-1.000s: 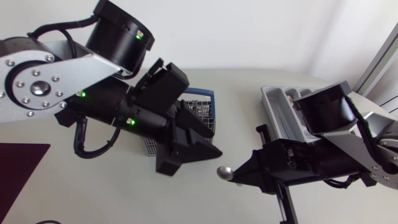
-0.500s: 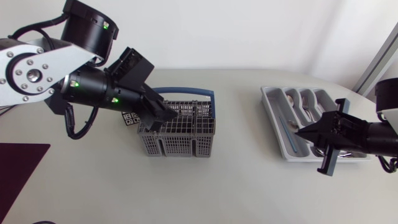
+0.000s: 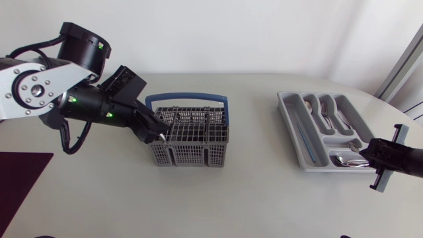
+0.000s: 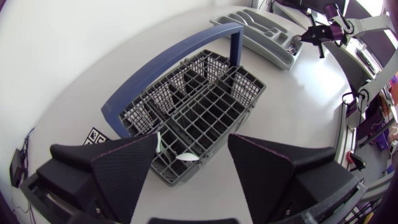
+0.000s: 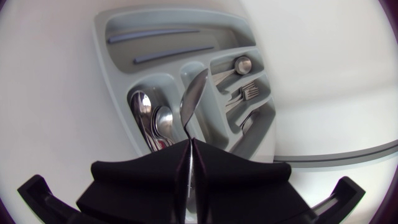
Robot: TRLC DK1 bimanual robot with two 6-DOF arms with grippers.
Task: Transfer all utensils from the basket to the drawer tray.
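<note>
Across the pale desk (image 3: 251,198), the wire basket (image 3: 188,153) sits well apart from the drawer tray (image 3: 289,125). My left jaws stand wide over the basket's end, where a white utensil (image 4: 184,158) sits in a compartment. My right jaws pinch a spoon (image 5: 193,93) over the tray, near spoons lying there.

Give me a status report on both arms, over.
Left tool open at basket end, white utensil beside its finger. Right tool shut on spoon, above tray. Nothing seen blocking.
</note>
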